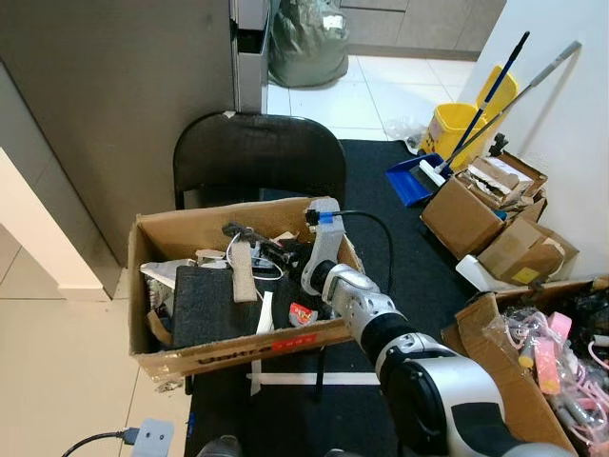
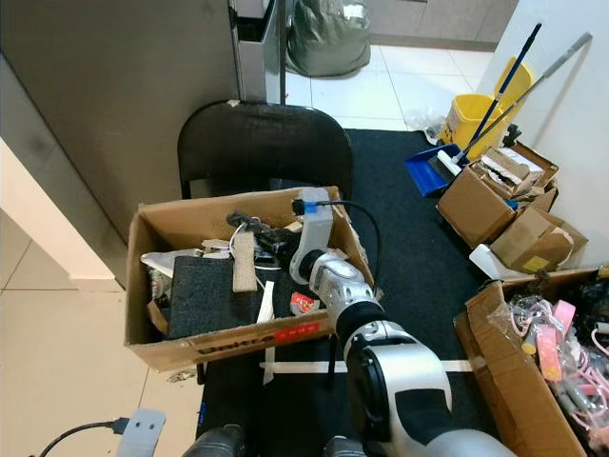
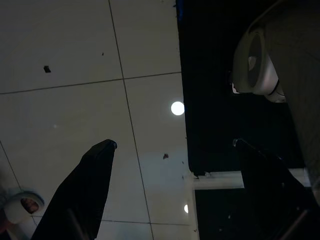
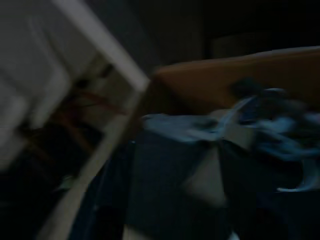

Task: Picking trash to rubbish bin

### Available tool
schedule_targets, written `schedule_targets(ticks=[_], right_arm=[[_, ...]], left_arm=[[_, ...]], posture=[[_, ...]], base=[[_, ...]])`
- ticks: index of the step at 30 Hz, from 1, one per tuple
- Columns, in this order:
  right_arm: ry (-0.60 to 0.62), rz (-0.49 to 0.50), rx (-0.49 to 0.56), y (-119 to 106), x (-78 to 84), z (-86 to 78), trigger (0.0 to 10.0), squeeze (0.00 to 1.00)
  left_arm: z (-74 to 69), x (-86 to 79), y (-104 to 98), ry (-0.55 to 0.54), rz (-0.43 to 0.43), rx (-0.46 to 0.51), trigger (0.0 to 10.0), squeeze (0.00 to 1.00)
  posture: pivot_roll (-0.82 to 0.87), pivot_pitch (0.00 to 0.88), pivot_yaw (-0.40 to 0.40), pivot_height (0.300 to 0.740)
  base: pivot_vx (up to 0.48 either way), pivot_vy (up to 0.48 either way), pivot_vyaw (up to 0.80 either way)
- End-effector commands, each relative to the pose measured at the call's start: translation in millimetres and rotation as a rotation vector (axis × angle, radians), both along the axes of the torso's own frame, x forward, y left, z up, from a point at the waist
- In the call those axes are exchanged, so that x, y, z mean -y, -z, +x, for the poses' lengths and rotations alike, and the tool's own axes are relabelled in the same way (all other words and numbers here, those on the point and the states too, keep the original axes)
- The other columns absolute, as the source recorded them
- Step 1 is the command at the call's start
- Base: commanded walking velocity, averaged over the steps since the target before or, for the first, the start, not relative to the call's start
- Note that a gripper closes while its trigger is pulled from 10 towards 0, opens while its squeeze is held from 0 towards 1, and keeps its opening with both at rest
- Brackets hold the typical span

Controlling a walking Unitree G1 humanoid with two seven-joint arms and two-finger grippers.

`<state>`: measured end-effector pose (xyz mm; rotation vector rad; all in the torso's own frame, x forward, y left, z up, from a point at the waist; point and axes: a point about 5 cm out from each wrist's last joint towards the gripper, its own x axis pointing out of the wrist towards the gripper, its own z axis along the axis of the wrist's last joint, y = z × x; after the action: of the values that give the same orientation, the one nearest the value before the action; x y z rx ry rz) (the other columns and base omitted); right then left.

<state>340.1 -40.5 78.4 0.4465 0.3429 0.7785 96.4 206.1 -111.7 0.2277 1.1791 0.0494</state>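
Reaching arm: the right arm [image 1: 366, 319] stretches forward from the robot's shoulder into an open cardboard box [image 1: 152, 286] that sits on a black chair [image 1: 257, 152].
Head views, box contents: a dark foam slab [image 1: 209, 305], a pale strip [image 1: 244, 271], tangled cables and a small red scrap [image 1: 301, 312] lie jumbled inside; these look like the trash to be picked.
Head views, right gripper: the right gripper [image 2: 271, 243] sits among the clutter near the box's back wall; whether its fingers are apart or together cannot be told.
Head views, surroundings: more cardboard boxes [image 1: 495, 219], a blue dustpan [image 1: 411, 179] and a yellow mop bucket [image 1: 457, 124] stand to the robot's right on the dark mat; a grey sack [image 1: 306, 43] rests on the tiles beyond the chair. No obvious rubbish bin can be made out.
Left wrist view: the left gripper [image 3: 175, 175] hangs over pale floor tiles [image 3: 75, 75], its two black fingers [image 3: 87, 190] spread well apart and holding nothing.
Right wrist view: dark and smeared; a brown box wall [image 4: 225, 75] and bluish clutter [image 4: 260, 120] are all that shows.
Risk, snagging: a cable caught with the chosen piece could drag other items out.
Risk, tipping: the box overhangs the chair's front, so a downward press on that side might topple it.
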Motion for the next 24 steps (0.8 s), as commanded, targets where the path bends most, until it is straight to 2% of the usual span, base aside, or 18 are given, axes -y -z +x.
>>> schedule_targets(ticks=[1,2,3,4,5,6,7,9,10,13,14,16,18,19,21,22,23,24], right_arm=[[-0.094,0.087,-0.065,11.6,-10.2,-14.8,10.0,1.00],[-0.243,0.104,-0.069,16.2,-11.9,-24.9,10.0,0.35],[-0.397,0.085,-0.070,23.7,-11.0,-36.9,10.0,0.00],[-0.397,0.085,-0.070,23.7,-11.0,-36.9,10.0,0.00],[-0.542,0.024,-0.094,36.4,-5.1,-51.1,10.0,0.00],[-0.542,0.024,-0.094,36.4,-5.1,-51.1,10.0,0.00],[-0.630,-0.027,-0.119,46.3,1.0,-61.1,10.0,0.00],[-0.631,-0.214,-0.193,69.7,22.1,-72.7,10.0,0.00],[-0.601,-0.361,-0.227,83.0,35.8,-77.8,10.0,0.00],[-0.520,-0.640,-0.284,105.8,63.5,-87.7,10.0,0.00],[-0.520,-0.640,-0.284,105.8,63.5,-87.7,10.0,0.00],[-0.416,-0.764,-0.344,118.2,83.0,-95.0,10.0,0.00],[-0.305,-0.828,-0.404,127.1,98.9,-102.2,10.0,0.00],[-0.305,-0.828,-0.404,127.1,98.9,-102.2,10.0,0.00],[-0.108,-0.912,-0.476,139.0,121.7,-114.4,10.0,0.00],[-0.047,-0.942,-0.499,142.8,129.1,-119.5,10.0,0.00],[-0.002,-0.966,-0.526,147.1,135.1,-126.5,10.0,0.00],[-0.002,-0.966,-0.526,147.1,135.1,-126.5,10.0,0.00]], left_arm=[[-11.6,17.2,5.2,0.039,-0.058,-0.046,10.0,0.00],[-12.3,17.4,5.4,0.042,-0.059,-0.049,10.0,0.00],[-13.1,17.7,5.6,0.046,-0.060,-0.052,10.0,0.00],[-13.1,17.7,5.6,0.046,-0.060,-0.052,10.0,0.00],[-13.7,18.3,5.8,0.049,-0.062,-0.055,10.0,0.00],[-13.7,18.3,5.8,0.049,-0.062,-0.055,10.0,0.00],[-14.2,18.8,6.0,0.050,-0.063,-0.056,10.0,0.00],[-15.0,19.7,6.3,0.051,-0.064,-0.059,10.0,0.00],[-15.3,20.0,6.4,0.052,-0.064,-0.060,10.0,0.00],[-16.3,20.4,6.6,0.065,-0.060,-0.067,10.0,0.00],[-16.3,20.4,6.6,0.065,-0.060,-0.067,10.0,0.00],[-17.9,19.1,6.9,0.103,-0.036,-0.082,10.0,0.00],[-20.6,15.3,7.2,0.138,0.002,-0.105,10.0,0.00],[-20.6,15.3,7.2,0.138,0.002,-0.105,10.0,0.00],[-29.2,-1.2,6.8,0.201,0.136,-0.184,10.0,0.00],[-32.5,-8.5,6.1,0.231,0.194,-0.214,10.0,0.00],[-35.6,-18.3,4.4,0.245,0.260,-0.239,10.0,0.00],[-35.6,-18.3,4.4,0.245,0.260,-0.239,10.0,0.00]], posture=[[0.11,0.038,-0.038,0.740],[0.11,0.038,-0.038,0.740],[0.11,0.040,-0.037,0.740],[0.11,0.040,-0.037,0.740],[0.11,0.040,-0.039,0.740],[0.11,0.040,-0.039,0.740],[0.11,0.041,-0.041,0.740],[0.11,0.042,-0.043,0.740],[0.11,0.042,-0.042,0.740],[0.11,0.042,-0.040,0.740],[0.11,0.042,-0.040,0.740],[0.11,0.039,-0.039,0.740],[0.11,0.035,-0.039,0.740],[0.11,0.035,-0.039,0.740],[0.11,0.033,-0.038,0.740],[0.11,0.033,-0.038,0.740],[0.11,0.028,-0.036,0.740],[0.11,0.028,-0.036,0.740]], base=[[0.000,0.000,0.00],[0.000,0.000,0.00],[0.000,0.000,0.00],[0.000,0.000,0.00],[0.000,0.000,0.00],[0.000,0.000,0.00],[0.000,0.000,0.00],[0.000,0.000,0.00],[0.000,0.000,0.00],[0.000,0.000,0.00],[0.000,0.000,0.00],[0.000,0.000,0.00],[0.000,0.000,0.00],[0.000,0.000,0.00],[0.000,0.000,0.00],[0.000,0.000,0.00],[0.000,0.000,0.00],[0.000,0.000,0.00]])
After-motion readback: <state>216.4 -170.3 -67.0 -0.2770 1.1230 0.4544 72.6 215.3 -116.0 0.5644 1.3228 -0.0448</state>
